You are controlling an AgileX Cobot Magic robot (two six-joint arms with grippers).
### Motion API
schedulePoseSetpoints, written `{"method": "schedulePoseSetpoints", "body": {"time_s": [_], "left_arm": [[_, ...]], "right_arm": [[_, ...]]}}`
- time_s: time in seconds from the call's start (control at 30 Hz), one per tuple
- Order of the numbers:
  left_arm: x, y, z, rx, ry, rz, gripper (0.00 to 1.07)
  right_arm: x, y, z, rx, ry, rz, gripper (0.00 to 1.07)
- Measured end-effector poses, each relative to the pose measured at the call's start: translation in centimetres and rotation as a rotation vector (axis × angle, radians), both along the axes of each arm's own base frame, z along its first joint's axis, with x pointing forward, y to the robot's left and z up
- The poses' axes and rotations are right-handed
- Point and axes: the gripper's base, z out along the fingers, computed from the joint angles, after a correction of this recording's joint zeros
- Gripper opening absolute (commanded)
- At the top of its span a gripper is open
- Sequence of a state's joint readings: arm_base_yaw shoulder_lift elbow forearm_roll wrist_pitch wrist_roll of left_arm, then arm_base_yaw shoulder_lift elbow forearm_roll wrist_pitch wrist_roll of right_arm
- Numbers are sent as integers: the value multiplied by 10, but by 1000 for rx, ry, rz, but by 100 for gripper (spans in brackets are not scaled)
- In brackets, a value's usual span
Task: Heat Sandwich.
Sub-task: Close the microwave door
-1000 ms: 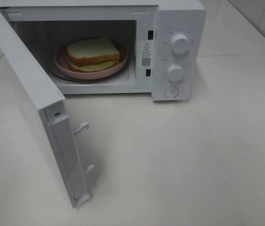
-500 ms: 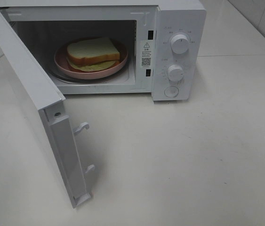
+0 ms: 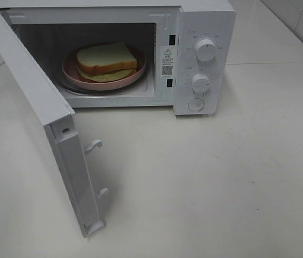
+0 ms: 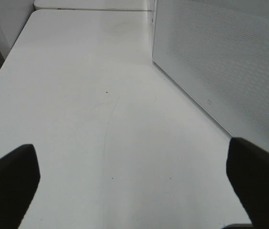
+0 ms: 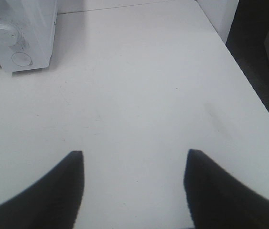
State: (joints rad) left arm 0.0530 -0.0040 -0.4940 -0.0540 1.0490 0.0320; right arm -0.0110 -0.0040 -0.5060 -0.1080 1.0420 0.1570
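The sandwich (image 3: 107, 60), white bread with tan crust and a yellow-green filling, lies on a round pink plate (image 3: 71, 73) inside the white microwave (image 3: 205, 21). The microwave door (image 3: 38, 115) stands wide open toward the front left. Neither gripper shows in the exterior high view. My left gripper (image 4: 134, 179) is open and empty above the bare table beside the door's outer face (image 4: 220, 62). My right gripper (image 5: 134, 191) is open and empty over the table, away from the microwave's control panel (image 5: 10, 38).
Two white knobs (image 3: 205, 49) and a round button (image 3: 196, 105) sit on the microwave's right panel. Two door latch hooks (image 3: 93, 145) stick out of the open door's edge. The white table (image 3: 221, 177) ends at an edge to the right (image 5: 249, 90).
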Motion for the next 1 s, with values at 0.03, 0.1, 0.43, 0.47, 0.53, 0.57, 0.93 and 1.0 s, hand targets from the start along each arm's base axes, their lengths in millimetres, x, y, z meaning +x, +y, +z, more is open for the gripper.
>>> {"method": "schedulePoseSetpoints", "body": {"time_s": [0.03, 0.1, 0.43, 0.47, 0.53, 0.57, 0.93, 1.0], "left_arm": [[0, 0, 0, 0, 0, 0, 102], [0, 0, 0, 0, 0, 0, 102], [0, 0, 0, 0, 0, 0, 102], [0, 0, 0, 0, 0, 0, 102], [0, 0, 0, 0, 0, 0, 102], [0, 0, 0, 0, 0, 0, 102], [0, 0, 0, 0, 0, 0, 102], [0, 0, 0, 0, 0, 0, 102]], "right_arm": [[0, 0, 0, 0, 0, 0, 49], [0, 0, 0, 0, 0, 0, 39], [0, 0, 0, 0, 0, 0, 28], [0, 0, 0, 0, 0, 0, 29], [0, 0, 0, 0, 0, 0, 29], [0, 0, 0, 0, 0, 0, 30], [0, 4, 0, -74, 11, 99, 80], [0, 5, 0, -82, 12, 116, 88]]}}
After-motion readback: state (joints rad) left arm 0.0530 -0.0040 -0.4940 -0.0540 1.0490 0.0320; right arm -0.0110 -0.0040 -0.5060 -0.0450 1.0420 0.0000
